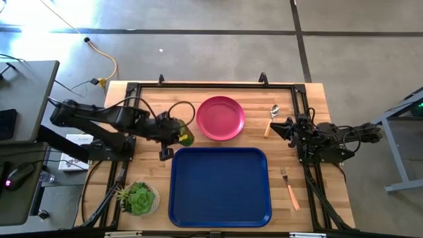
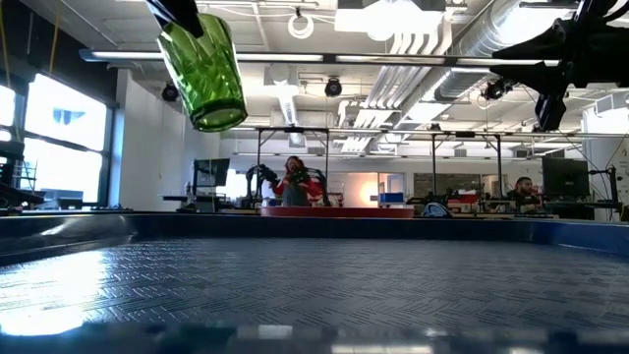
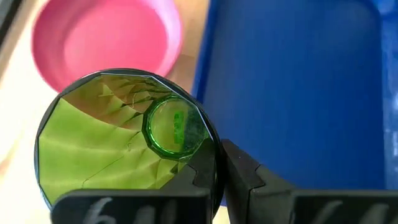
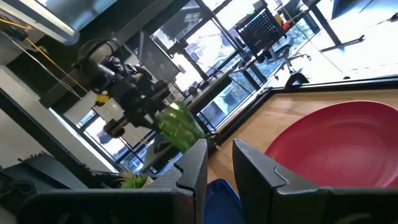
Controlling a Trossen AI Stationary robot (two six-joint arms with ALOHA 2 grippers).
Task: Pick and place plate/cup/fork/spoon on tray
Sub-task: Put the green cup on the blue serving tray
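My left gripper [image 1: 178,135] is shut on the dark-green cup [image 1: 186,138] above the table, just past the far-left corner of the dark-blue tray [image 1: 220,198]. The low view shows the cup [image 2: 206,69] in the air, tilted. The pink plate [image 1: 221,118] lies on the table beyond the tray. The spoon [image 1: 272,116] lies right of the plate. The fork [image 1: 289,188] lies right of the tray. My right gripper [image 1: 277,127] hovers just right of the spoon, empty, with a narrow gap between its fingers [image 4: 219,168]. My left gripper holds the cup by its rim wall [image 3: 211,146], one finger [image 3: 200,169] inside the cup and the other [image 3: 245,174] outside. The cup is lifted clear of the table and hangs tilted, with its base [image 2: 218,120] lowest.
A leafy green succulent in a pot [image 1: 137,198] stands at the near left of the table, left of the tray. A black frame runs around the table's edges [image 1: 211,84]. A grey desk [image 1: 26,99] stands to the left of the table.
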